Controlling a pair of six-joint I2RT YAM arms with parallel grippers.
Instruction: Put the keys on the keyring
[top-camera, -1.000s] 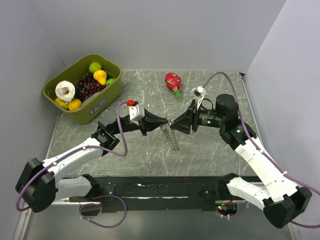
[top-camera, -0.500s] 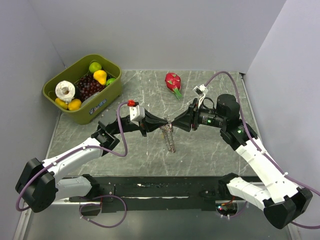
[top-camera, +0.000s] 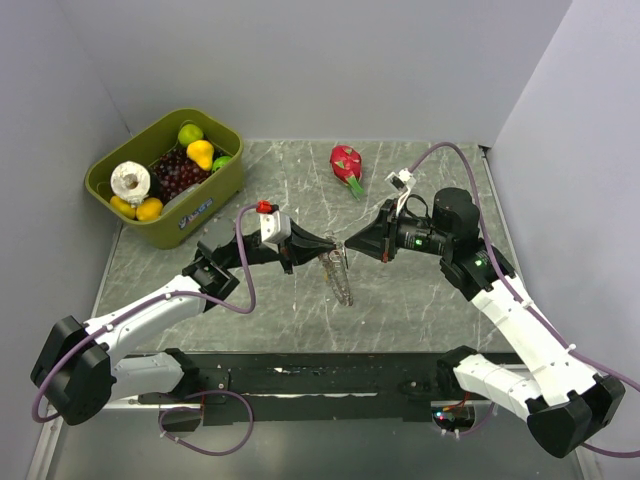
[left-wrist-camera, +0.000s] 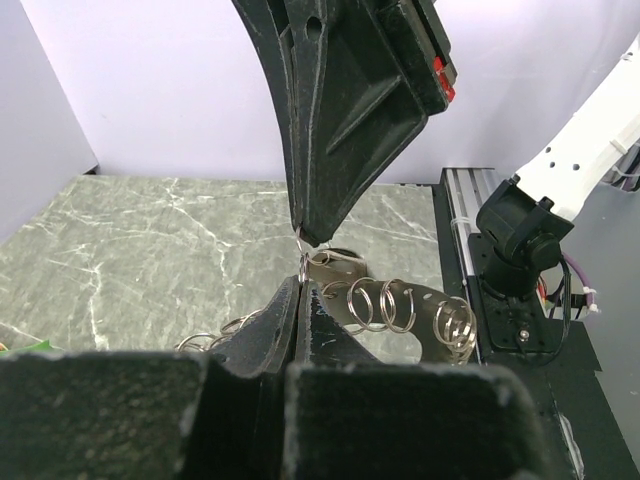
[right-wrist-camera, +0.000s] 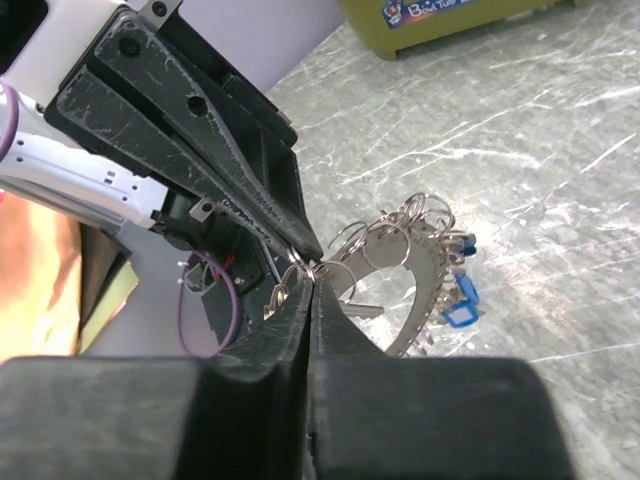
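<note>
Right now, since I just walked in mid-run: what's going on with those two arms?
The left gripper and right gripper meet tip to tip, both shut, each pinching thin wire at the top of the keyring, which hangs below them. Blue-headed keys sit by its lower edge.

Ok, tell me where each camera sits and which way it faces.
Top external: above and behind the robot, looking down at the table; left arm and right arm show, left gripper and right gripper tip to tip.
Left wrist: on the left arm, looking along its shut fingers at the right gripper's tip.
Right wrist: on the right arm, looking along its shut fingers at the left gripper.
Both wrist views show the keyring.
</note>
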